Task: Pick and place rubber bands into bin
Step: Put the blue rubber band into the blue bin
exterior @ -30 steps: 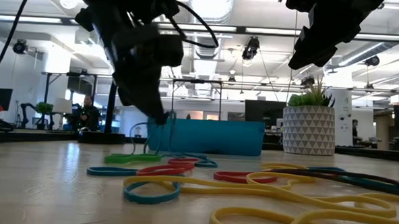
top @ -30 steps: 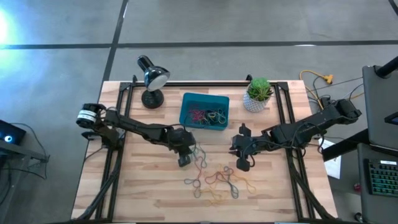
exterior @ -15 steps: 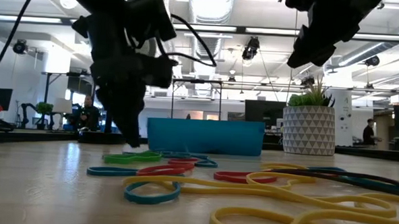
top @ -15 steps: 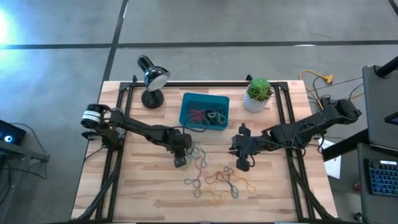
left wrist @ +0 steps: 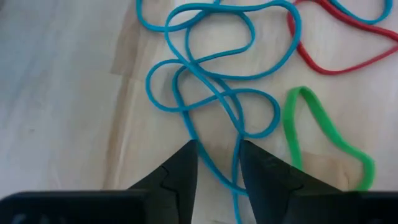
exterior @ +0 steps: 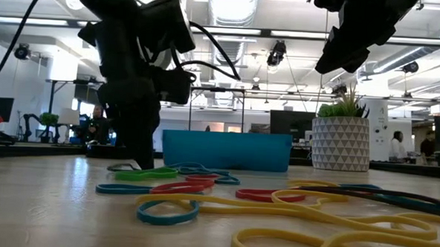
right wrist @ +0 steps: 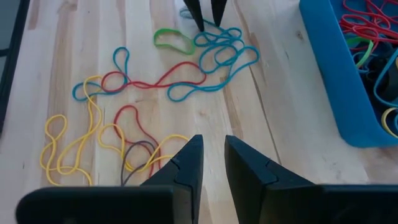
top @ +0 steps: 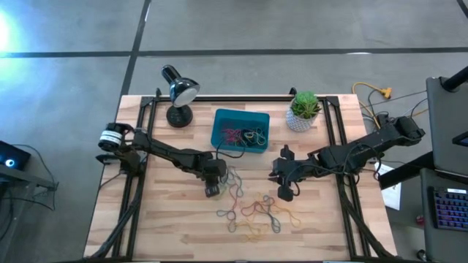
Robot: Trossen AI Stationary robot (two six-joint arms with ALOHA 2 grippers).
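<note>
Bands (top: 252, 208) lie loose mid-counter twd the front edge; more already in the bin (top: 219, 126) near the back edge. L gripper (left wrist: 217, 163) is down at counter level, fingers narrow, straddling strands of a blue band (left wrist: 211, 93), not yet pinched. Best to close on the blue strands only, then lift straight up before swinging to bin. L arm reaches in low from the left edge. R gripper (right wrist: 211, 163) waits above counter, fingers narrow, empty.

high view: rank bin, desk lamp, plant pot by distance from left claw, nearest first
1. Bin: just beyond the left claw, toward the table's back edge.
2. Desk lamp: back-left corner, farther off than the bin.
3. Plant pot: back-right, across the table, farthest.
</note>
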